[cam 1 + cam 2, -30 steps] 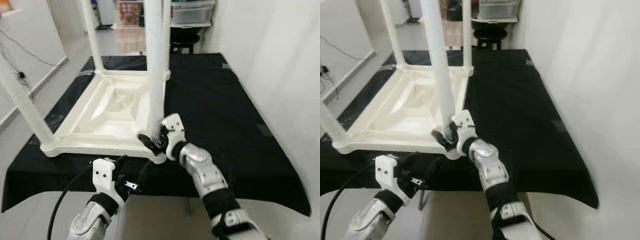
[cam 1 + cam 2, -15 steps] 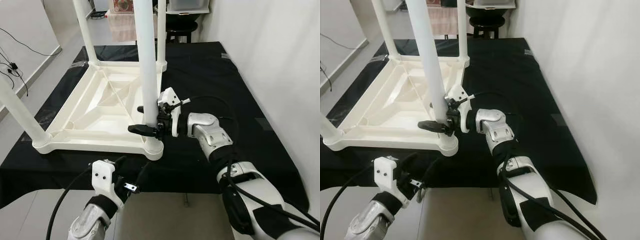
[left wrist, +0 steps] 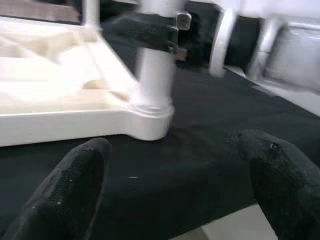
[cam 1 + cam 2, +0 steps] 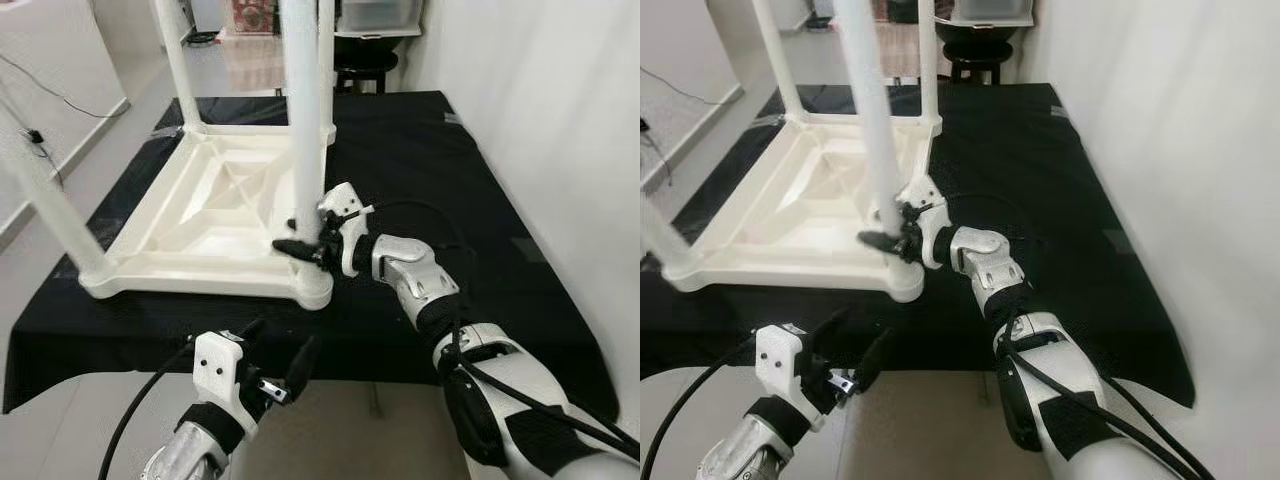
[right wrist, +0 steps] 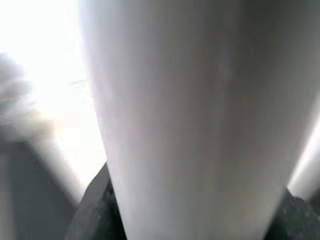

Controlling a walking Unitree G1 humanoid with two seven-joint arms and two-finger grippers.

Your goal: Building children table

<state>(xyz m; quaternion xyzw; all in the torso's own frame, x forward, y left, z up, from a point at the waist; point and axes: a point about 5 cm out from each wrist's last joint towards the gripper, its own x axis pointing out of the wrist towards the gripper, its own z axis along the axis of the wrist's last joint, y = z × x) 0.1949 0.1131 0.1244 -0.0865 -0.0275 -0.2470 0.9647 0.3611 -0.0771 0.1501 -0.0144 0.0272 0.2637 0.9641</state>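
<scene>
An upturned table [image 4: 215, 215] lies on a black cloth [image 4: 430, 180].

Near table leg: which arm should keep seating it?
Right. The right claw is closed around the near table leg just above its socket; the left claw hangs open short of the tabletop.

Plain white wall [image 4: 560, 120] along the right side, evenly lit. Black cloth [image 4: 420, 170] spread flat over a work table, reaching close to that wall. Pale grey floor [image 4: 60, 160] off to the left, with thin dark cables [image 4: 40, 135] hanging along the white wall there. Farther back, a dark round stool [image 4: 360, 72] below a clear storage bin [image 4: 380, 15].
</scene>
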